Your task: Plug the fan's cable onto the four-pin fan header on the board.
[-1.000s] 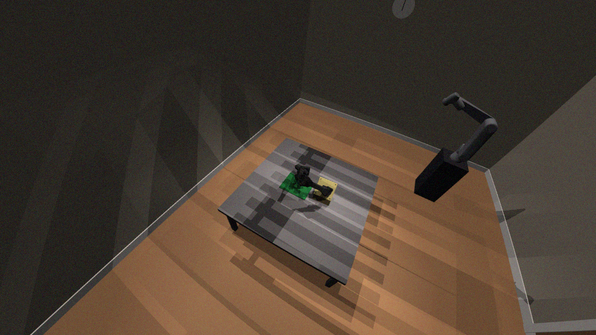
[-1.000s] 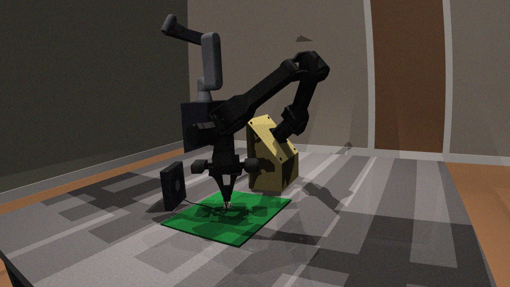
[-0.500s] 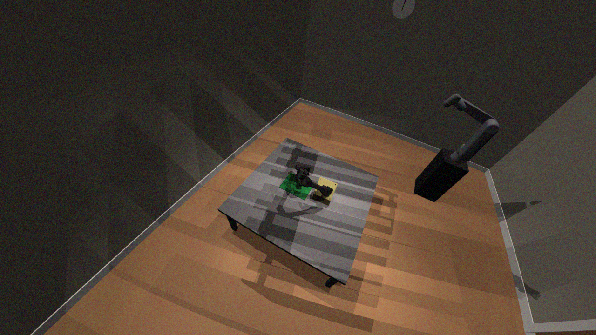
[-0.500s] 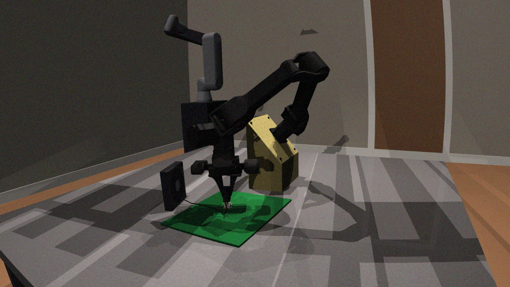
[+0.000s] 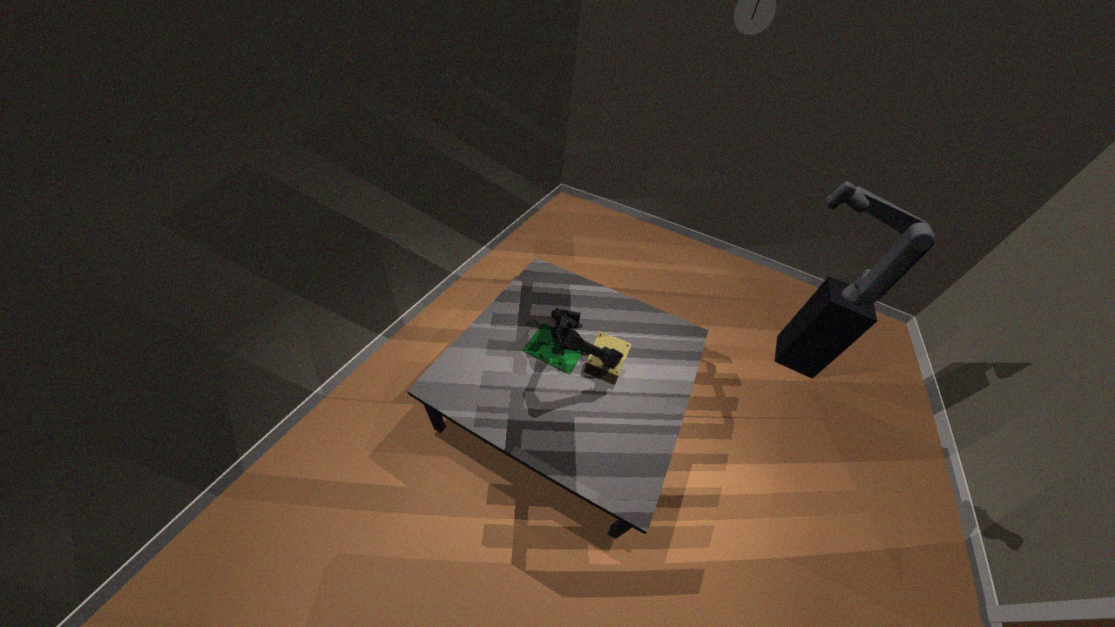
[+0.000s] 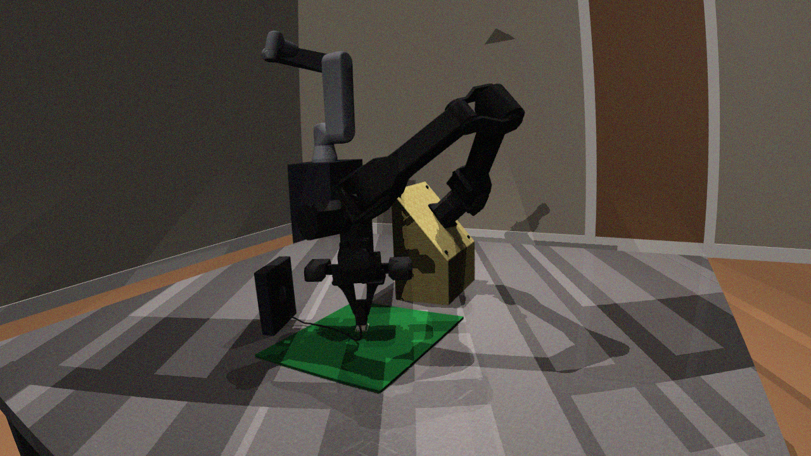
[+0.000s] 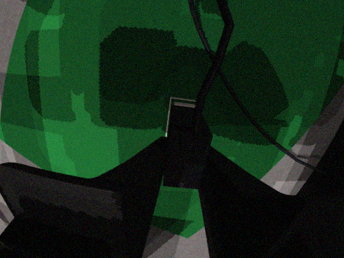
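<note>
Gripper: the gripper (image 6: 360,324) points straight down over the circuit board (image 6: 396,357), its two dark fingers drawn narrow and clamped on the fan plug (image 7: 186,148).
Fan plug: a small dark block pinched between the fingertips, its lower end at the board surface; in the wrist view a pale outline of the header (image 7: 171,107) shows at its far edge. How deep the plug sits on the pins cannot be told.
Cable: a thin black cable (image 7: 211,29) rises from the plug, curls into a loop over the green board, then trails off to the right edge of the wrist view. In the exterior view it runs low across the board's corner to the fan (image 6: 275,294).
Fan: a flat black square standing upright on the table (image 6: 567,368), just beside the board's left corner.
Circuit board: a green square lying flat on the grey striped table, crossed by dark shadows.
Arm base: a tan wedge-shaped mount (image 6: 431,254) behind the board carries the black arm (image 6: 431,141), which arches up and folds down to the gripper.
Background: a grey second arm on a dark box (image 5: 826,331) stands well apart, off the table.
</note>
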Tool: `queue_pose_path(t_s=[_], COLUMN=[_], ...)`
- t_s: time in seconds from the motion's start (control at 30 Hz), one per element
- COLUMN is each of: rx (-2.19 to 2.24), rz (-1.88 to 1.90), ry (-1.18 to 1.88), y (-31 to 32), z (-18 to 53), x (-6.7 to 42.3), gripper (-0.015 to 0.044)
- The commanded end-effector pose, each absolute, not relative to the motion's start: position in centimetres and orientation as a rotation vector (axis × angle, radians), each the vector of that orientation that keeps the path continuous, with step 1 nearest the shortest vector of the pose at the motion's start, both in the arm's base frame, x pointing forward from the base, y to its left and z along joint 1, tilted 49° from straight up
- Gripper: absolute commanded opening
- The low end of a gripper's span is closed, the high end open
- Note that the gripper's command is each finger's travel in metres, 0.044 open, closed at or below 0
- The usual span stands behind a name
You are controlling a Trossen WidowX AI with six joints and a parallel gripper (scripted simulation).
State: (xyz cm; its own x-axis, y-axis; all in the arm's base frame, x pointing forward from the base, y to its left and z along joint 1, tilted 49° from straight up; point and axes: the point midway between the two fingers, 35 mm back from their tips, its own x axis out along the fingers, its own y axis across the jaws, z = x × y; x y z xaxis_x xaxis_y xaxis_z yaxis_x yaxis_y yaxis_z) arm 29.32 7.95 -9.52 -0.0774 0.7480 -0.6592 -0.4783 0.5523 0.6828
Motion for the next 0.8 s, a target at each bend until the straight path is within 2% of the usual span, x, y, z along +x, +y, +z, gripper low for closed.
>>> queue_pose_path(t_s=[0.0,0.3,0.63,0.77], rx=[0.266,0.266,0.266,0.264], rz=[1.034,1.034,1.033,1.031], ry=[1.296,1.296,1.292,1.293], y=[8.3,8.6,8.3,7.4], z=[-9.8,-10.1,-9.8,-9.1], x=[29.2,29.2,29.3,29.5], gripper=[0.0000,0.0000,0.0260,0.0260])
